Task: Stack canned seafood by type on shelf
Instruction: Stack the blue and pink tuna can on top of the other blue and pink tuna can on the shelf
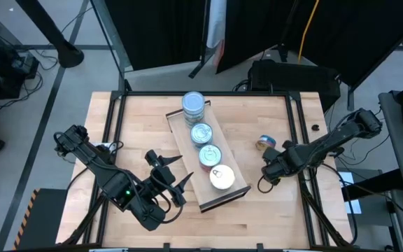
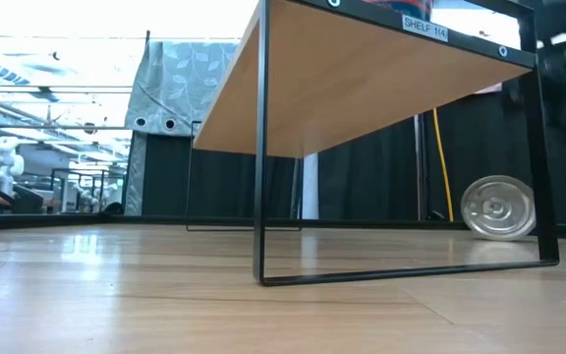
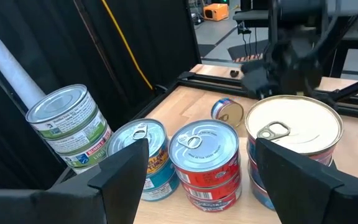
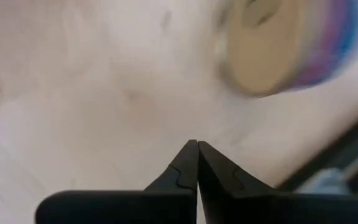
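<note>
- The left tool [image 1: 175,175] hovers over the worktop [image 1: 257,210] just left of the shelf [image 1: 189,148], level with its near end; its fingers [image 3: 124,171] stand wide apart and hold nothing.
- The shelf lies slantwise on the middle of the worktop, its far end toward the left and its near end toward the right.
- Four lots of tins stand in a row along the shelf. At its far end is a stack of green-labelled tins [image 1: 193,105], then a stack of two blue-labelled tins [image 1: 201,132], then a red-labelled stack [image 1: 209,155].
- At the shelf's near end stands a stack topped by a cream tin with a pull tab [image 1: 221,177].
- One loose tin [image 1: 265,143] lies on its side on the worktop, right of the shelf and apart from it.
- The right tool [image 1: 266,173] sits low over the worktop right of the shelf, just nearer than the loose tin; its fingers [image 4: 185,168] are pressed together, empty.
</note>
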